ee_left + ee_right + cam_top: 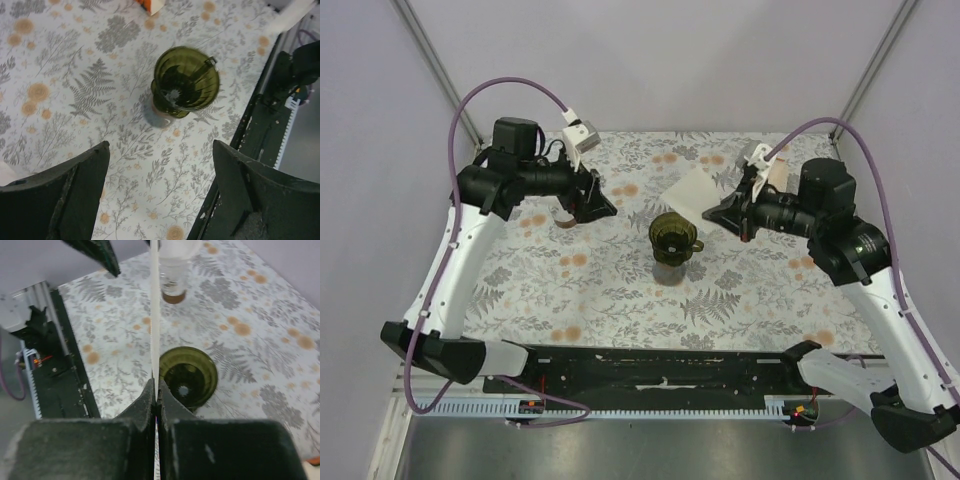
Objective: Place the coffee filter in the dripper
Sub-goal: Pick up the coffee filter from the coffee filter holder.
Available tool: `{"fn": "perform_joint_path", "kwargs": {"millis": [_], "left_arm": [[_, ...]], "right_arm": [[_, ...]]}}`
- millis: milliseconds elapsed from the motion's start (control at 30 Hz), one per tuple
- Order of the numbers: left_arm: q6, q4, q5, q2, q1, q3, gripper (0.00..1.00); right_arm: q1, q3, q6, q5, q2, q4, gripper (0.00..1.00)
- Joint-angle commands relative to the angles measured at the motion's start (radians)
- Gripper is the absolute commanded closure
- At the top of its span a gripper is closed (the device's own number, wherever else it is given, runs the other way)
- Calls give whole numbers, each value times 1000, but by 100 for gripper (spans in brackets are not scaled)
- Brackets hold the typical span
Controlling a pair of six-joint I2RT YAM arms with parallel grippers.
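We are seeing the dripper (pixel 673 236) standing mouth-up on a clear glass. Just beyond, the right jaws are clamping the flattened coffee filter (pixel 692 188) aloft, its long axis pointing toward the left jaws, which are gaping apart.

I'm looking into a lab test booth: plain pale walls (pixel 650 60), metal corner posts (pixel 438 72), flowered tablecloth (pixel 610 290), black mounting rail (pixel 660 365).

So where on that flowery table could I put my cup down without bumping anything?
The widest bare patch is the near cloth, between the dripper and the black rail. It is crowded on the dripper's far side: the left gripper, the right gripper and the coffee filter it holds all hang there.
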Motion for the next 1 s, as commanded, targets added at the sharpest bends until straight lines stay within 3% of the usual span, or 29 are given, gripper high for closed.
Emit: {"fn": "perform_joint_path", "kwargs": {"millis": [0, 133, 333, 467, 567, 800, 967], "left_arm": [[41, -71, 170, -61, -55, 99, 11], [55, -141, 93, -63, -164, 160, 10], [128, -224, 52, -99, -318, 207, 10], [125, -207, 49, -153, -347, 152, 24], [173, -252, 78, -170, -348, 139, 27], [272, -255, 61, -241, -348, 121, 16], [187, -144, 89, -259, -350, 53, 9]], "right_arm": [[135, 72, -30, -173, 12, 1, 100], [283, 141, -30, -156, 66, -19, 100], [409, 203, -37, -101, 130, -28, 100], [461, 240, -56, -88, 166, -37, 100], [467, 260, -72, -55, 178, -68, 100], [467, 263, -135, 53, 148, -180, 100], [470, 276, -117, -16, 144, -159, 100]]}}
